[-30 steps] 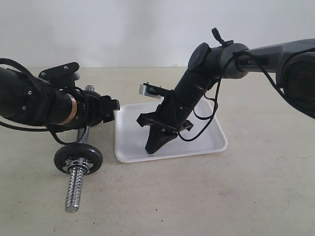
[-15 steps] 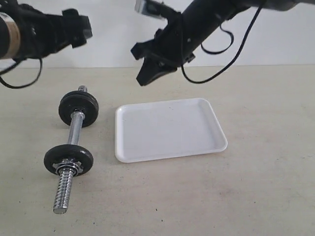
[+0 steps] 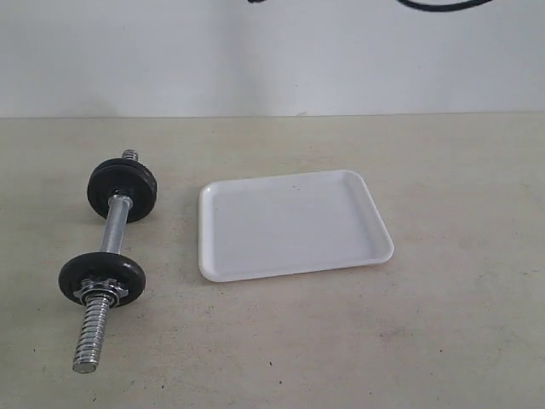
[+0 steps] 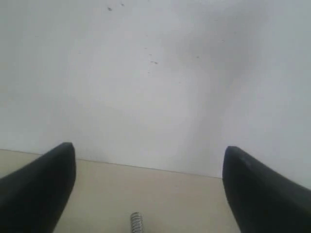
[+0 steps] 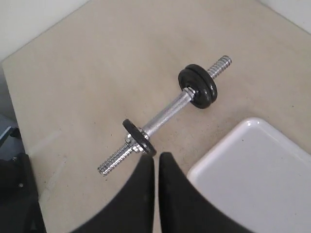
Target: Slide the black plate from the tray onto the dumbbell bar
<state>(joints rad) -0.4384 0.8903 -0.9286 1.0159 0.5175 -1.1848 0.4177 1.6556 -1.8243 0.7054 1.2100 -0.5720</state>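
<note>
The dumbbell bar [image 3: 111, 234] lies on the table left of the tray [image 3: 294, 223]. The white tray holds nothing. Three black discs sit on the bar: two together at the far end [image 3: 122, 191] and a near one [image 3: 101, 279] with a silver collar nut against it. I cannot tell which of them is the black plate. In the right wrist view the shut right gripper [image 5: 156, 156] hangs high above the bar [image 5: 165, 115], the discs [image 5: 198, 86] and the tray's corner [image 5: 252, 165]. The left gripper [image 4: 149, 150] is open and empty, facing the wall, with a threaded bar end [image 4: 136, 222] below it.
The beige table [image 3: 443, 341] runs back to a white wall [image 3: 341, 60]. Only a bit of black cable [image 3: 438, 4] shows at the top edge of the exterior view; both arms are outside it.
Both arms have risen out of the exterior view. The dumbbell, now free of the left arm, lies a little further left. The tray has not moved.
</note>
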